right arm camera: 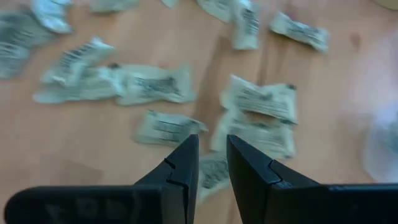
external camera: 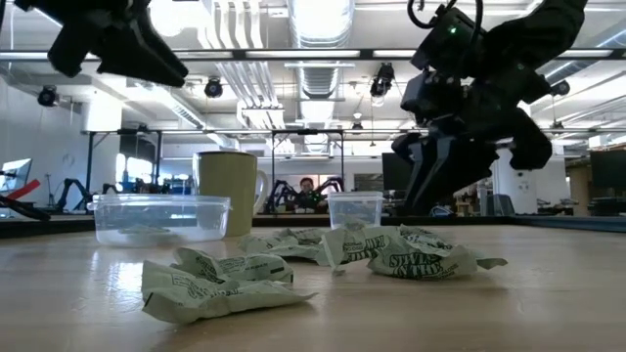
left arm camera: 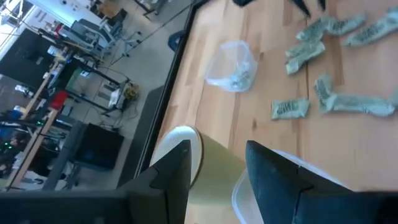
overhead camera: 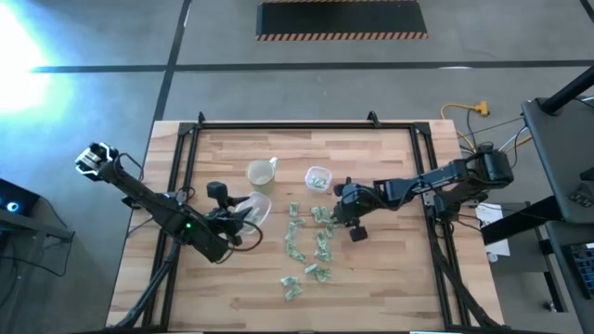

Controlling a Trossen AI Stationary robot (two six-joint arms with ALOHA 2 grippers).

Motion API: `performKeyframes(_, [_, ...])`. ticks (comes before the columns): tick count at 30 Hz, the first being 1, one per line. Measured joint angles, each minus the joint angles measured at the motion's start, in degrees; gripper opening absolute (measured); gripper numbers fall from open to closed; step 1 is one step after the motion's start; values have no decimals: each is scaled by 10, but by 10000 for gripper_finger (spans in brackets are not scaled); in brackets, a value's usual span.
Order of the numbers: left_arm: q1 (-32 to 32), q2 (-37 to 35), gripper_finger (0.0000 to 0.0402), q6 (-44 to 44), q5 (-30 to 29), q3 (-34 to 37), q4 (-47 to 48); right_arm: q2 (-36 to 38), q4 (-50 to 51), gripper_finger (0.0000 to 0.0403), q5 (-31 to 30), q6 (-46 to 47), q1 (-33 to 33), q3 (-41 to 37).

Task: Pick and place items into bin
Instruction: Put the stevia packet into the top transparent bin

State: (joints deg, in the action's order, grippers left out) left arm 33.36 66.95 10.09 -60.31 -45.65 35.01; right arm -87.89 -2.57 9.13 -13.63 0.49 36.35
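Observation:
Several small pale-green and white crinkled packets (overhead camera: pixel 306 243) lie scattered on the wooden table, right of centre (external camera: pixel 391 249) (right arm camera: pixel 155 84) (left arm camera: pixel 348 102). My right gripper (overhead camera: pixel 342 211) hovers just above the far right part of the pile (external camera: pixel 430 181). Its fingers are open by a narrow gap (right arm camera: pixel 211 152) and nothing is between them. My left gripper (overhead camera: pixel 243 213) is open (left arm camera: pixel 217 177) and empty, raised beside a clear plastic bin (overhead camera: pixel 258 210) (external camera: pixel 161 215). A smaller clear container (overhead camera: pixel 318 176) (left arm camera: pixel 233 65) holds a few packets.
A pale yellowish cup (overhead camera: pixel 262 172) (external camera: pixel 230 191) stands on the table just beyond the clear bin, close ahead of my left fingers (left arm camera: pixel 186 158). A black frame (overhead camera: pixel 186 176) runs along the table's left, far and right sides. Bare wood lies toward the near edge (overhead camera: pixel 232 297).

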Motion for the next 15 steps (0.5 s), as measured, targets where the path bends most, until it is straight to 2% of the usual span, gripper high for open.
performKeyframes(5, [0,8,137,0,0,8,-1,-8,-19,73,30,19,0,1])
performKeyframes(15, [0,9,137,0,0,6,-4,-58,-37,73,30,14,0,10])
